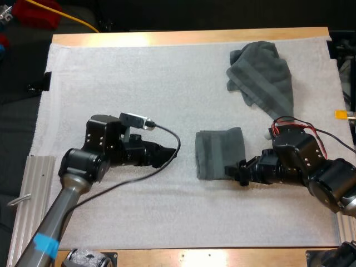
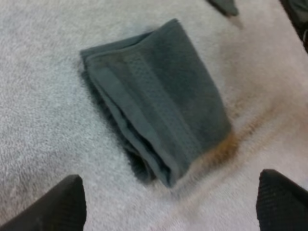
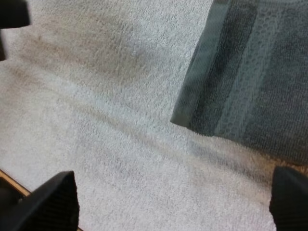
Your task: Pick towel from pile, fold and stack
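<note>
folded dark grey-green cloth towel (image 1: pixel 219 153) flat on white mat (image 1: pixel 139 83); left jaws spread, short of it; right jaws spread, at its corner

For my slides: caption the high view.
Left pincer and right pincer, both open, flank a folded towel on white mat; crumpled towel beyond.

The folded towel (image 1: pixel 219 153) is lying on the mat (image 1: pixel 139 83) between my left gripper (image 1: pixel 171 154) and right gripper (image 1: pixel 233 171); the crumpled towel (image 1: pixel 264 75) is lying behind it.
</note>
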Controlling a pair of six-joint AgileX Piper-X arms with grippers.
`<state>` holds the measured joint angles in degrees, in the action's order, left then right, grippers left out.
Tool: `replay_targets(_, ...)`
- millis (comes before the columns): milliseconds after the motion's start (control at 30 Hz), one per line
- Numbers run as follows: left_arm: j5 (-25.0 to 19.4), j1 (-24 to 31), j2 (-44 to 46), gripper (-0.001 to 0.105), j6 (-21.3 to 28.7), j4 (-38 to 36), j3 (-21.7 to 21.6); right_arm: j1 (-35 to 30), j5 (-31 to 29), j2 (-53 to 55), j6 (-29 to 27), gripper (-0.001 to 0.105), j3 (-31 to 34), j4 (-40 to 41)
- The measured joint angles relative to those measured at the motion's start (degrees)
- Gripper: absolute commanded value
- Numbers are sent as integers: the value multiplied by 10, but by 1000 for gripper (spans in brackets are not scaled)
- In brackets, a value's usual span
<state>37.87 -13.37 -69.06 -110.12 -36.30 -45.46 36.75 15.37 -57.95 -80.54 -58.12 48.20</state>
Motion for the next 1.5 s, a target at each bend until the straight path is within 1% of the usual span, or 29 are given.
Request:
replay_targets(267, 4, 0, -91, 71, -3, 40, 0, 0, 0, 0, 0, 78, 0, 1)
replay_targets(333, 24, 0, -114, 71, -9, 49, 0, 0, 0, 0, 0, 78, 0, 1)
replay_targets(433, 64, -1, -147, 71, -32, 68, 0, 0, 0, 0, 0, 78, 0, 1)
replay_targets(500, 73, -6, -166, 71, -44, 77, 0, 0, 0, 0, 0, 78, 0, 1)
replay_targets(567, 75, -16, -184, 71, -50, 82, 0, 0, 0, 0, 0, 78, 0, 1)
replay_targets(633, 76, -32, -197, 71, -67, 86, 0, 0, 0, 0, 0, 78, 0, 2)
replay_targets(833, 76, -75, -230, 71, -152, 141, 0, 0, 0, 0, 0, 78, 0, 4)
replay_targets(1067, 64, -94, -251, 71, -216, 199, 0, 0, 0, 0, 0, 78, 0, 4)
replay_targets(1133, 61, -94, -259, 71, -233, 206, 0, 0, 0, 0, 4, 78, 0, 4)
replay_targets(1267, 58, -94, -279, 71, -257, 209, -1, 0, 0, 0, 8, 78, 0, 4)
replay_targets(1500, 57, -94, -290, 71, -276, 214, -14, 0, 0, 0, 8, 78, 0, 4)
